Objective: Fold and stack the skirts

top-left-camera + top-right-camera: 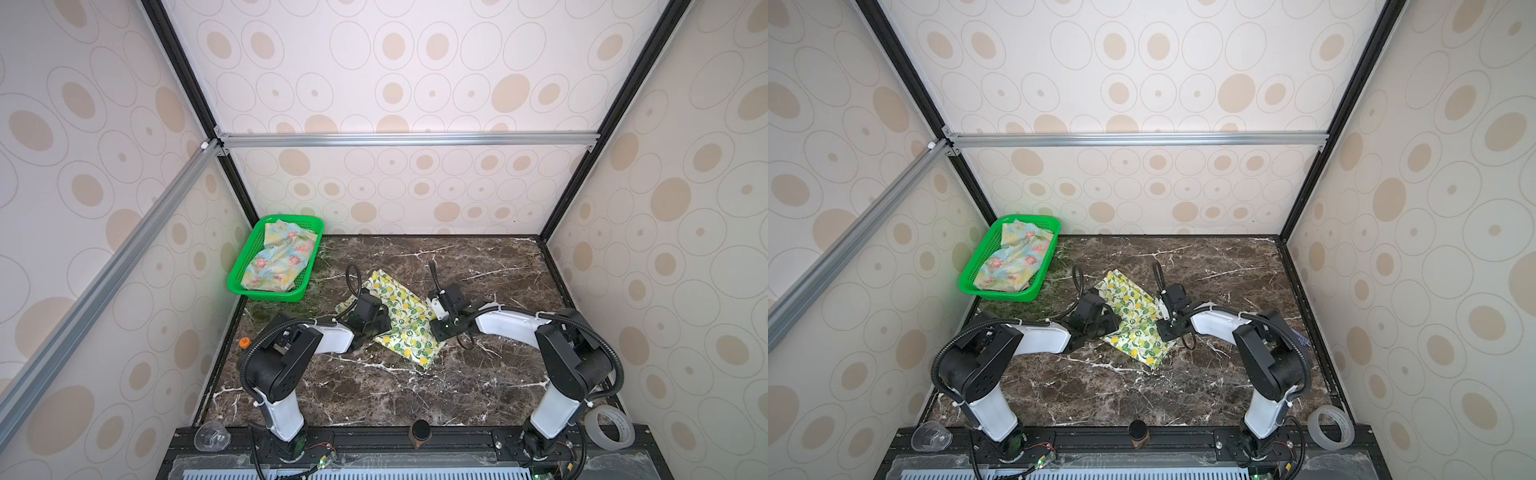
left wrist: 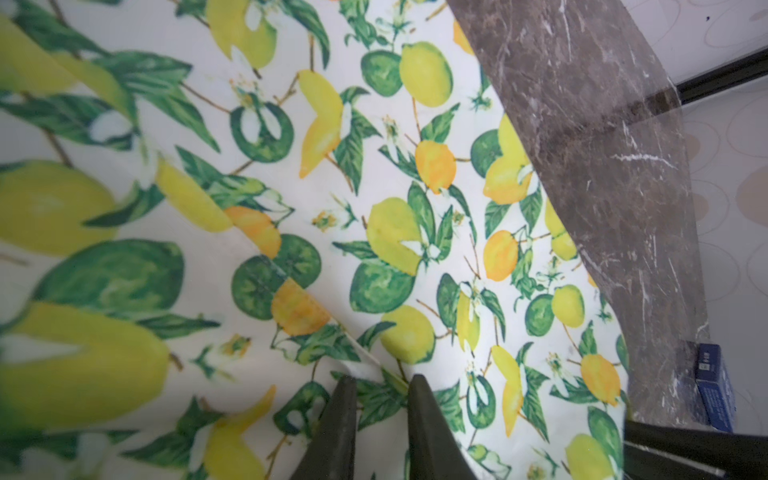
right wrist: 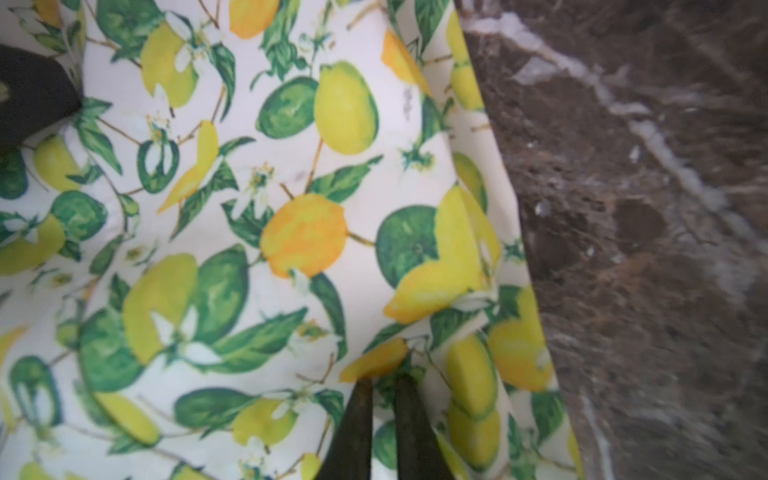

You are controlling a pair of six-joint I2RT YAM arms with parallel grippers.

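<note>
The cream lemon-print skirt (image 1: 405,316) (image 1: 1136,313) lies folded in the middle of the marble table (image 1: 498,374). My left gripper (image 1: 386,324) (image 2: 382,380) rests on the skirt's left side, open by a small gap, tips down on a fold line of the lemon cloth (image 2: 374,208). My right gripper (image 1: 434,328) (image 3: 384,376) sits on the skirt's right edge; its jaws stand a narrow slit apart, with a small pucker of lemon cloth (image 3: 291,208) at the tips. The pastel skirt with pink flowers (image 1: 278,259) (image 1: 1013,259) lies crumpled in the green basket (image 1: 266,294) at the back left.
A tape roll (image 1: 609,428) sits at the front right, a clear plastic cup (image 1: 212,436) at the front left and a dark cylinder (image 1: 419,432) on the front rail. An orange cap (image 1: 244,343) lies by the left wall. A blue box (image 2: 715,386) lies at the right edge.
</note>
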